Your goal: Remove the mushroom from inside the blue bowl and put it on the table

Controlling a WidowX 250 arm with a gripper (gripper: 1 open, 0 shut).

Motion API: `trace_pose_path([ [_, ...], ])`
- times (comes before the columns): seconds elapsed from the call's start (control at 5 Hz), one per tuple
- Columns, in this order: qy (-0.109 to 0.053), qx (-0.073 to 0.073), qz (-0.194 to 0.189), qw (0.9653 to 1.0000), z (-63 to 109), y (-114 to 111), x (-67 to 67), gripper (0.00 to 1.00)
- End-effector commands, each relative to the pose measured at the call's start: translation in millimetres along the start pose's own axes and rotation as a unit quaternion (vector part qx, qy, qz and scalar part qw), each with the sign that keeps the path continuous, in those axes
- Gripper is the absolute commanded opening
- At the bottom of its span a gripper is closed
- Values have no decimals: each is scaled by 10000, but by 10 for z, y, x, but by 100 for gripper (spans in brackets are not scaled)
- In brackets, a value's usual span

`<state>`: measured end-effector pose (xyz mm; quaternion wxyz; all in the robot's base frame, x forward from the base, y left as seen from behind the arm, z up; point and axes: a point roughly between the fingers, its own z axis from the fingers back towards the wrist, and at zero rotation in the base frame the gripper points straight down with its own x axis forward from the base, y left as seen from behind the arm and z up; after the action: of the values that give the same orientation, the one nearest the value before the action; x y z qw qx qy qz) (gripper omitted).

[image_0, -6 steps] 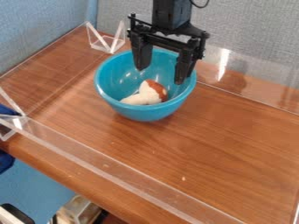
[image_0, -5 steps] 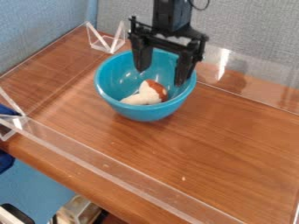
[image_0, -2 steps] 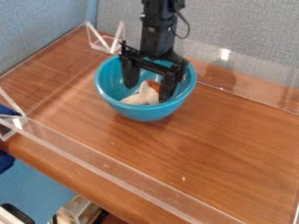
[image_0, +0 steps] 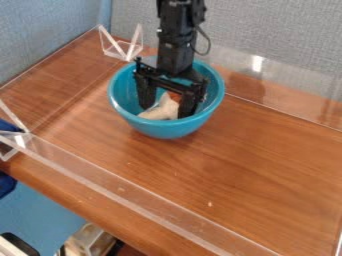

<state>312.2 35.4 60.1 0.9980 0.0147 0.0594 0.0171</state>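
Observation:
The turquoise blue bowl (image_0: 138, 119) stands on the wood-grain table (image_0: 254, 160) toward the back left. Inside it lies the mushroom (image_0: 164, 107), white stem with an orange-brown cap, partly hidden by the gripper. My black gripper (image_0: 167, 93) points straight down into the bowl, open, with one finger (image_0: 143, 86) to the left of the mushroom and the other to its right. Whether the fingers touch the mushroom I cannot tell.
Low clear acrylic walls (image_0: 120, 187) edge the table on all sides. A clear bracket (image_0: 123, 43) sits at the back left corner. Bare wood stretches to the right and front of the bowl.
The gripper has come down from above the bowl's rim into the bowl, shifting slightly left, so its open fingers now straddle the mushroom. The bowl and mushroom have not moved.

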Motion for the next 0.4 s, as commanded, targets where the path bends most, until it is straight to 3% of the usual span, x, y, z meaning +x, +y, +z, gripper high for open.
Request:
trace_pose_path([
  [0.0, -186, -14, 90, 9998, 69, 56, 38, 0],
  [0.2, -196, -25, 113, 9997, 65, 59, 40, 0],
])
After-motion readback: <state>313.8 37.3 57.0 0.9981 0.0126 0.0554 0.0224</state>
